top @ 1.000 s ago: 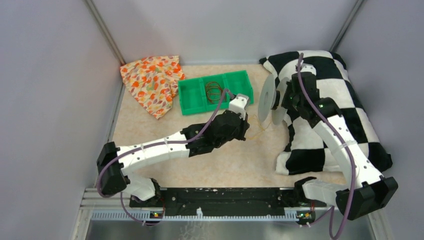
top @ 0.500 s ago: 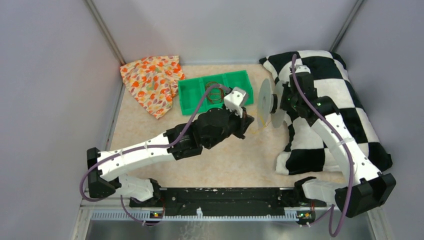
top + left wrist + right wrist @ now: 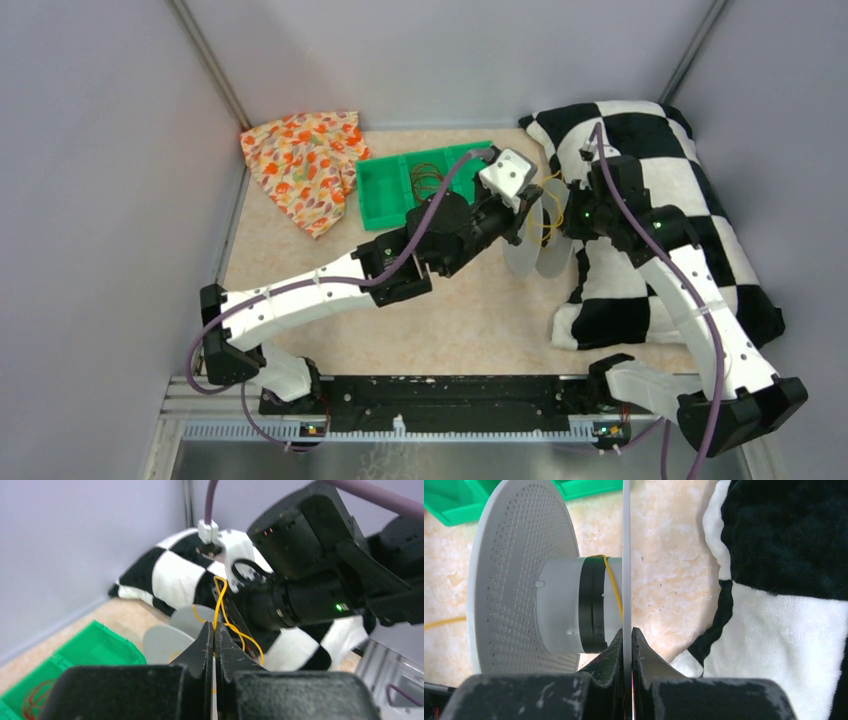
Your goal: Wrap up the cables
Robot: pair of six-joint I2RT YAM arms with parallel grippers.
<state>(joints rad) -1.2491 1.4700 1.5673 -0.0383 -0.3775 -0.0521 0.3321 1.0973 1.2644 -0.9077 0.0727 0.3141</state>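
Note:
A thin yellow cable (image 3: 220,600) rises in loose loops from my left gripper (image 3: 214,628), which is shut on it right in front of the right arm's wrist. From above, the left gripper (image 3: 533,207) hangs over the light grey spool (image 3: 527,252). My right gripper (image 3: 627,633) is shut on the spool's thin grey flange (image 3: 626,535), holding the spool on edge above the table. One yellow strand (image 3: 612,582) crosses the hub (image 3: 559,607) beside a black band. The perforated far flange (image 3: 519,580) faces left.
A green bin (image 3: 385,190) at the back holds more coiled wire (image 3: 428,181). A floral cloth (image 3: 305,165) lies at the back left. A black-and-white checkered cushion (image 3: 690,200) fills the right side under the right arm.
The left arm swung up and to the right, carrying the cable from the table's middle to just above the spool. The right gripper tilted the spool.

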